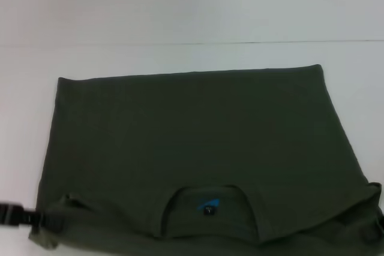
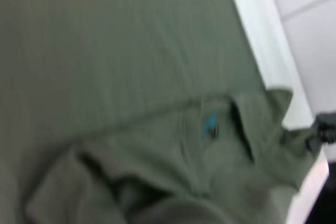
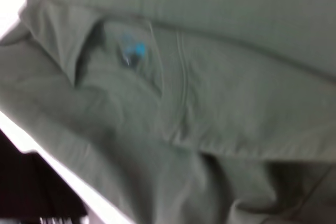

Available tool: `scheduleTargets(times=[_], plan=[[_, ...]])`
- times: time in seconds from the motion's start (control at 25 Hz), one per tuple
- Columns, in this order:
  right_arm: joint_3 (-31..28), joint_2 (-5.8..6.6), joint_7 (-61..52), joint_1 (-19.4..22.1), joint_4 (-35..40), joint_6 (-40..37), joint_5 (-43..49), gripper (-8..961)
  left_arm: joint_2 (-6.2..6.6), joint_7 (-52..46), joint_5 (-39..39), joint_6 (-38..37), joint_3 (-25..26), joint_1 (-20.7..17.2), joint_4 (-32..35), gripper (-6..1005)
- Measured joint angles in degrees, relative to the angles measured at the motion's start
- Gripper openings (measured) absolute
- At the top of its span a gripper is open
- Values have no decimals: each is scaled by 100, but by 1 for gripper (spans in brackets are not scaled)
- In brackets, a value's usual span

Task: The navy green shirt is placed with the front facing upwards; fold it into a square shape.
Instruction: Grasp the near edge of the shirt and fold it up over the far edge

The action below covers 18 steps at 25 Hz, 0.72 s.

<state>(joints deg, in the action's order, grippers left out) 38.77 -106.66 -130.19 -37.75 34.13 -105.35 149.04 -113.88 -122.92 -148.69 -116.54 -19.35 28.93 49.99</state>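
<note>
Navy green shirt point(image 1: 198, 142) fills the middle of the white table point(image 1: 192, 10), one shirt and only one, lying as a broad flat panel with its straight far edge running across the table and the collar point(image 1: 207, 199) at the near edge, close to the robot. Inside that collar sits one small neck label point(image 1: 208, 207), blue with a dark spot; any writing on it is too blurred to read, and no lettering shows on the cloth facing up. The near corners are bunched and rumpled on both sides. Down at the near left corner, the left gripper point(image 1: 36, 217) comes in from the table's edge, a dark piece right against the folded cloth, and its fingers pinch the fabric. Over at the near right corner, the right gripper point(image 1: 377, 223) shows only as a dark sliver beside the lifted fold, and it grips the fabric too. Two grippers, one at each near corner.
</note>
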Motion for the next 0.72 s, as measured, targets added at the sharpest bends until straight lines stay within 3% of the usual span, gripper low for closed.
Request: scheduleTargets(times=[0.16, 0.48, 0.72], plan=[[-619, 34, 12, 22, 59, 46, -10, 49, 95, 2, 243, 345, 257, 192, -38, 68], [-1665, 79, 17, 58, 59, 443, -80, 49, 102, -66, 930, 1048, 271, 480, -291, 68], [-2029, 119, -50, 168, 6, 838, -523, 50, 88, -131, 1413, 1613, 273, 566, -377, 68]])
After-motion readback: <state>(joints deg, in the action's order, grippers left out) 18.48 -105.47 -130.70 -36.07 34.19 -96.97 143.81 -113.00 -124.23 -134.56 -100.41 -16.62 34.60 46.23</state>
